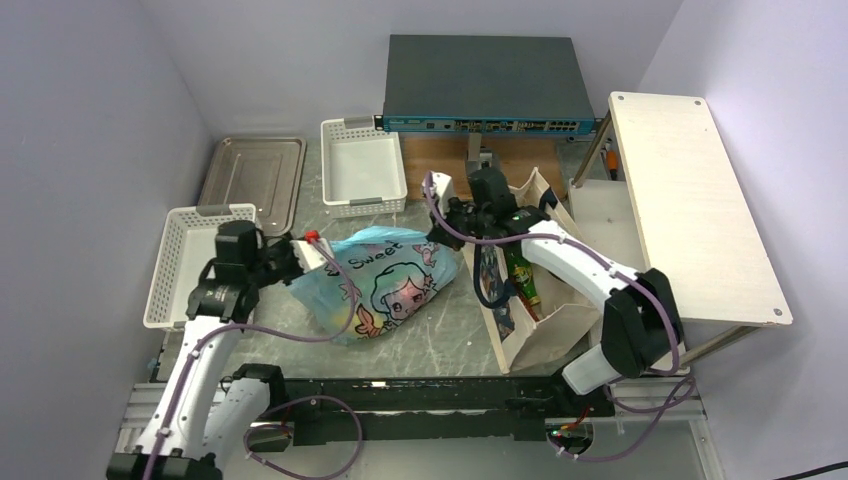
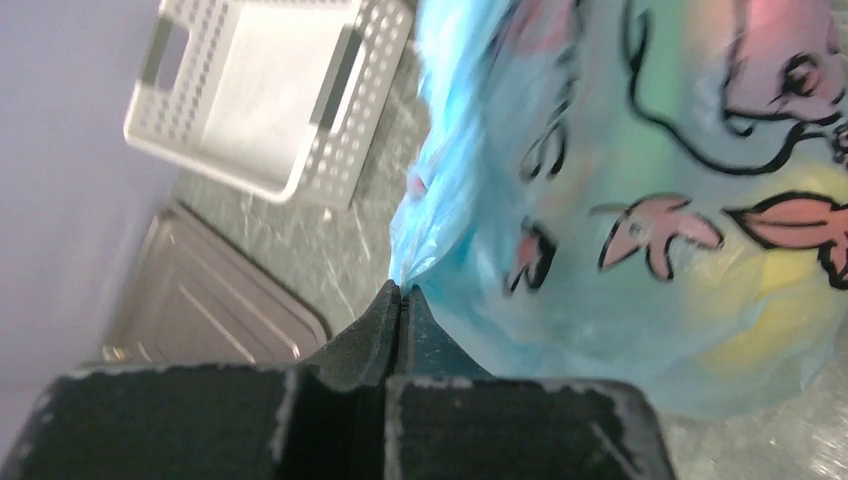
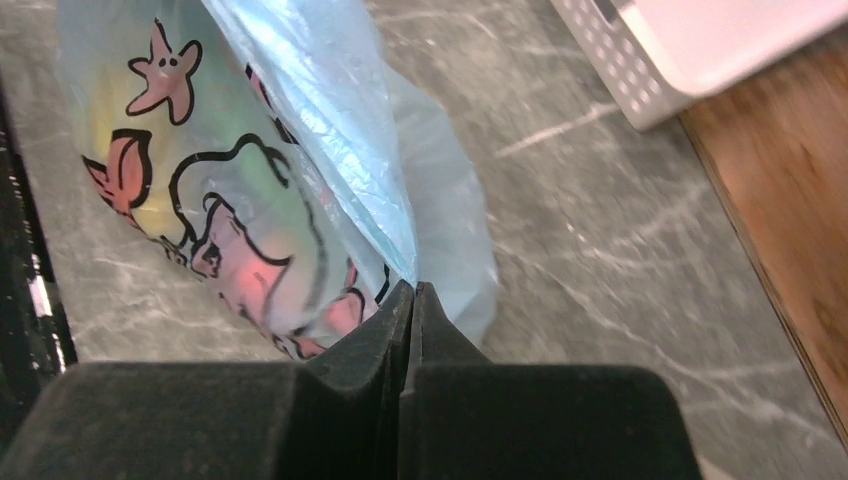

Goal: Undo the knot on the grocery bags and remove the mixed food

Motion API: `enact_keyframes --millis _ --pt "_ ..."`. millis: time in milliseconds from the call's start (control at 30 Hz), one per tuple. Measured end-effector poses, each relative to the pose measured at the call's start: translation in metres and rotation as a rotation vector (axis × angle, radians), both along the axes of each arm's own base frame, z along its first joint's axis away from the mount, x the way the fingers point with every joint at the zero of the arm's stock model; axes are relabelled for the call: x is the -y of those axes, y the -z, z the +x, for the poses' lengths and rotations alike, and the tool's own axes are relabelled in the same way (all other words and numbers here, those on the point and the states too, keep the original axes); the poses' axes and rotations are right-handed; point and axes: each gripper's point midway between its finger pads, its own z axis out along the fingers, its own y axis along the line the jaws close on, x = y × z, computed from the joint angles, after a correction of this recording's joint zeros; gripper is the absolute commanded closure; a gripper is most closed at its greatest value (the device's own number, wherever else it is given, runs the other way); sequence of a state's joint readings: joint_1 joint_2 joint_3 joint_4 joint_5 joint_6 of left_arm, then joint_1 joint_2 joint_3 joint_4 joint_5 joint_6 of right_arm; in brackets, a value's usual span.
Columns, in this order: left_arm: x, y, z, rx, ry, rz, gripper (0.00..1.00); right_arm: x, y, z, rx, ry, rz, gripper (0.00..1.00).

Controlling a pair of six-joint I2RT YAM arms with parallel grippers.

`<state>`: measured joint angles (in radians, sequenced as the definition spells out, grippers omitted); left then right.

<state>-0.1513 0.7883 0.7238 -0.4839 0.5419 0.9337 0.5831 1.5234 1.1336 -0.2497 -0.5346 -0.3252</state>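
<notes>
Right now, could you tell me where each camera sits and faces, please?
Top external: above and behind the robot, looking down at the table; both arms show.
Left wrist: on the left arm, facing along the left gripper, shut on the grocery bag.
Right wrist: likewise; right gripper pinches the bag's other end.
Shared: the bag.

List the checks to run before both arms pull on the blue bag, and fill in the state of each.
1. Left gripper shut on the grocery bag: ok, a bunched fold of plastic is pinched between its fingers.
2. Right gripper shut on the bag's opposite end: ok, the plastic runs straight into the closed tips.
3. Knot located: cannot tell, no tied twist stands out in any view.
4. Bag's body lying on the table: ok.
5. Food enclosed: ok, yellow and green shapes show only through the plastic.
</notes>
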Motion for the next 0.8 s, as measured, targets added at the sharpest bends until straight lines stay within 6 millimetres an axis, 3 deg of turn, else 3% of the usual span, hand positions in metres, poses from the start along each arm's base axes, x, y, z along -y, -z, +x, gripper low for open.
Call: enact_keyframes --millis 133,300,533,667,800 --pt "-0.032 0.001 0.000 -0.070 -0.118 -0.103 1.00 0.029 0.007 0.001 -0.002 0.035 -0.036 1.00" --pt "-0.028 -0.001 -0.006 -0.189 -0.134 -0.256 1.00 0.043 0.018 -0.012 -0.020 0.017 -0.085 1.00" --pt "-0.052 -0.018 0.003 -0.323 -0.196 -0.448 1.00 0.058 0.003 -0.015 0.019 0.019 -0.072 0.99" --pt "-0.041 -0.023 -0.003 -0.341 -0.134 -0.443 0.99 0.054 0.002 -0.023 -0.016 -0.004 -0.058 0.44" --pt "-0.009 -0.029 -0.014 -0.323 0.005 -0.382 1.00 0.028 -0.018 -0.023 -0.025 -0.036 -0.015 0.25"
